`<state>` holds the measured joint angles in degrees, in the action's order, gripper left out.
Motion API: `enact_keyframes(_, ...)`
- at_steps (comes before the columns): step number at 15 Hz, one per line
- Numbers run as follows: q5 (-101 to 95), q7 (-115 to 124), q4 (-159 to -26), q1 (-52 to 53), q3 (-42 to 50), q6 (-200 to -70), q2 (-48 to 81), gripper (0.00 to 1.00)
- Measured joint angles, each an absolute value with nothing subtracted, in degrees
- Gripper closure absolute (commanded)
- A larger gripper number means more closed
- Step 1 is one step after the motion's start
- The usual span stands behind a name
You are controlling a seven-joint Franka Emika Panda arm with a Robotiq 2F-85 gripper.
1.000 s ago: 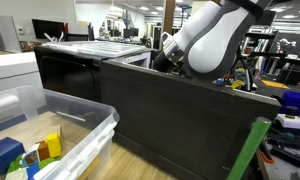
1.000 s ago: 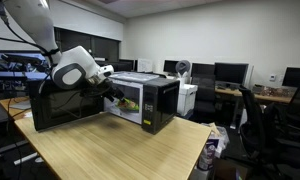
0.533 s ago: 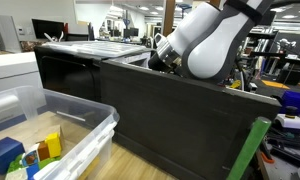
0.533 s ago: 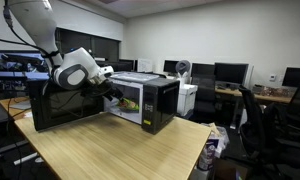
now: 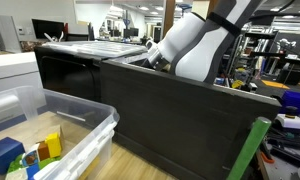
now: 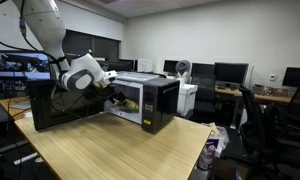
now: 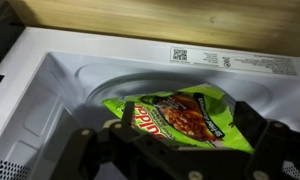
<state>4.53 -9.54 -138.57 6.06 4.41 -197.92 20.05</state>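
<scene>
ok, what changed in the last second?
The arm pushed further in toward the open microwave. The green snack bag stayed at the jaws; whether they clamp it is unclear. The door and plastic bin are unchanged.

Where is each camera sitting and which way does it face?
Exterior view: low beside the plastic bin, facing the open microwave door; wrist shows above.
Exterior view: across the table, facing the microwave; arm and wrist show.
Wrist view: looks into the microwave at the green bag; fingers show below.
Both exterior views share microwave door and wrist.
</scene>
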Motion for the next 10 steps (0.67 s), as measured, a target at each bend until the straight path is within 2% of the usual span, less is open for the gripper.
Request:
enact_keyframes(5, 2.9, -7.5, -137.9, 3.7, 0.8, -197.9, 21.1, 0.00)
enact_keyframes(10, 2.7, -7.3, -134.8, 3.7, 1.4, -197.9, 22.8, 0.00)
